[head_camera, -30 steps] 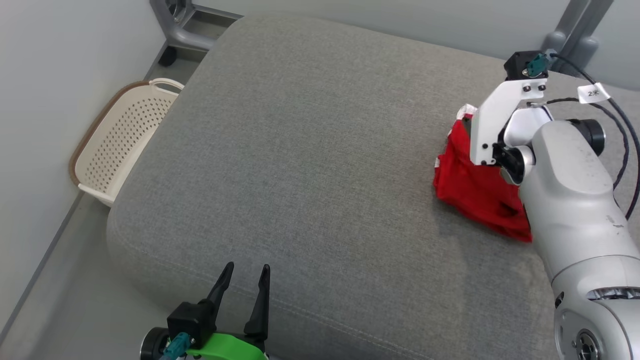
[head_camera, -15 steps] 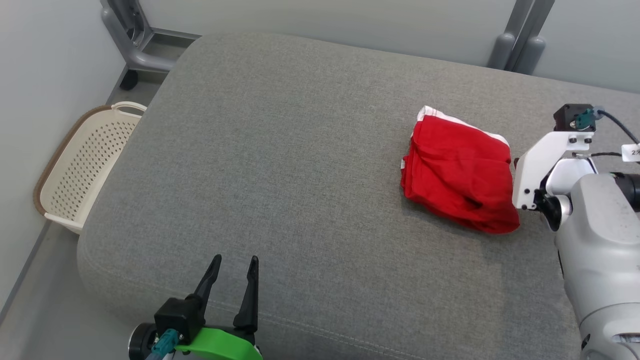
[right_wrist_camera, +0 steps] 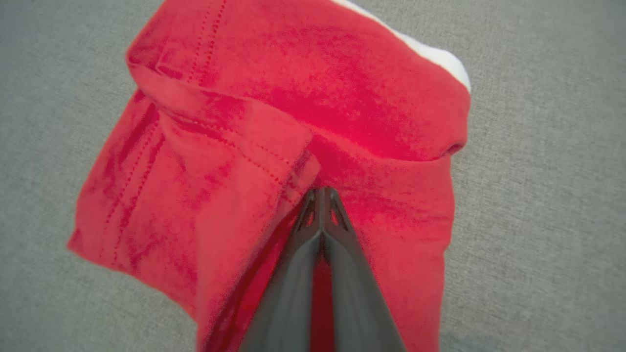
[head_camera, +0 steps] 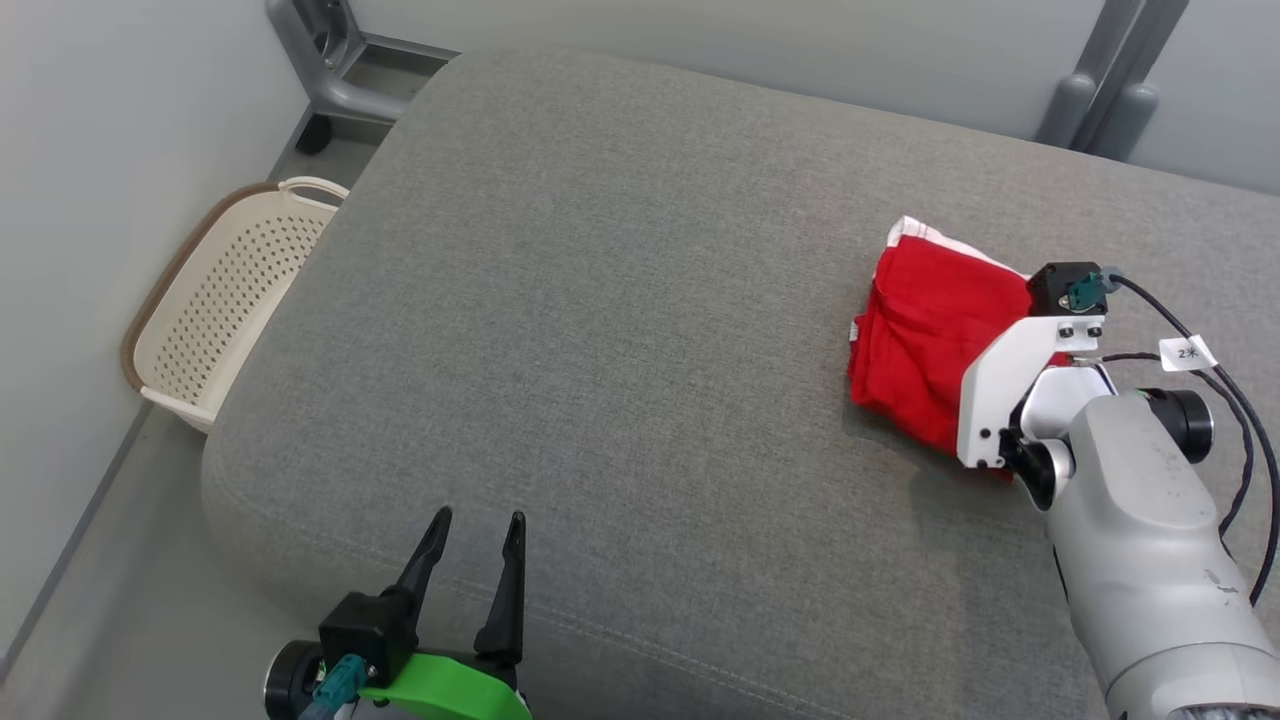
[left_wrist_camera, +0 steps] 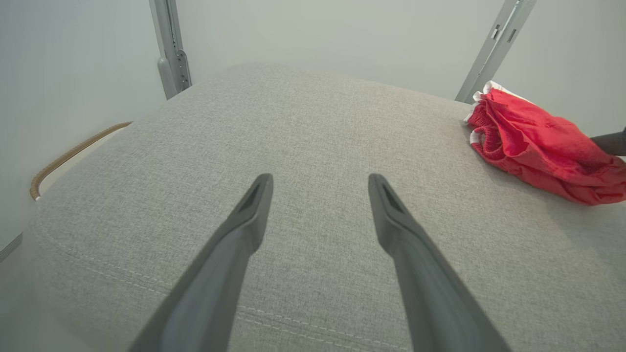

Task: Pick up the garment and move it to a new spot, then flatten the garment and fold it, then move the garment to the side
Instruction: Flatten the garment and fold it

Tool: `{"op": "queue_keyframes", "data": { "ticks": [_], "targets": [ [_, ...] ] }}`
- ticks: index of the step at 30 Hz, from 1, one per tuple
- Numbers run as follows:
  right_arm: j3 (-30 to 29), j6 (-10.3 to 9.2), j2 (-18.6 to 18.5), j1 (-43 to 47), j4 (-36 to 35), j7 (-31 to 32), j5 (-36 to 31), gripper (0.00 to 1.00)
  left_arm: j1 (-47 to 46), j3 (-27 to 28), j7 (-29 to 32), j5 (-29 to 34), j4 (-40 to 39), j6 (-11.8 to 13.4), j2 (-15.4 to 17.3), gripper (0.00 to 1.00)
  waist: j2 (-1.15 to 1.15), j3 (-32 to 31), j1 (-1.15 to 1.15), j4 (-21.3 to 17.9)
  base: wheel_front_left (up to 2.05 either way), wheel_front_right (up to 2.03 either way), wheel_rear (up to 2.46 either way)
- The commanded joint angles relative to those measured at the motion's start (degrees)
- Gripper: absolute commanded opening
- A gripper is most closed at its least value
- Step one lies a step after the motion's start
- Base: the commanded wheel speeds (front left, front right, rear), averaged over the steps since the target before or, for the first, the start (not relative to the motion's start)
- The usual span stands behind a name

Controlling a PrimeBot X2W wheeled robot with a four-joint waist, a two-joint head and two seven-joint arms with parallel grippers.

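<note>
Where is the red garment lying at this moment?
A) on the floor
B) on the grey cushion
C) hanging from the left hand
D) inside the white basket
B: the red garment lies flat on the grey cushion, with the closed right hand over it.

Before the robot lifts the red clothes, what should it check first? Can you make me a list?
1. Right gripper shut, tips on the red garment: ok.
2. Cloth really pinched between its fingers: cannot tell.
3. Left gripper open and apart from the garment: ok.
4. Room on the grey cushion for a new spot: ok.
5. Garment lying flat: not ok, it is bunched and folded over.
</note>
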Motion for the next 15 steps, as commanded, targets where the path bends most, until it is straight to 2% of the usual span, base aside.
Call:
{"op": "queue_keyframes", "data": {
  "ticks": [1, 6, 12, 15],
  "targets": [
    [0.20, -0.05, 0.19, 0.78, 0.29, -0.27, 0.27, 0.00, -0.36, 0.00, -0.07, 0.21, 0.10, -0.11, 0.20, 1.00, 0.00, -0.13, 0.00, 1.35, 0.00, 0.00, 0.00],
    [2.72, -0.05, 0.65, 0.32, 1.59, -0.53, 2.33, 0.00, 0.49, 0.00, -0.07, -0.11, 0.38, 0.15, 0.16, 1.00, 0.00, -0.70, 0.00, 3.39, 0.00, 0.00, 0.00],
    [11.40, -0.04, 0.68, 0.91, 4.38, -1.42, 10.00, 0.00, 1.40, -0.06, -0.07, -0.27, 0.75, 0.05, 0.55, 1.00, 0.00, -2.34, 0.00, 6.04, 0.00, 0.00, 0.00],
    [13.95, -0.04, 0.67, 1.02, 5.26, -1.48, 12.07, 0.00, 1.95, -0.31, -0.07, -0.32, 0.75, 0.07, 0.56, 1.00, 0.00, -2.65, 0.00, 6.78, 0.00, 0.00, 0.00]
  ]
}}
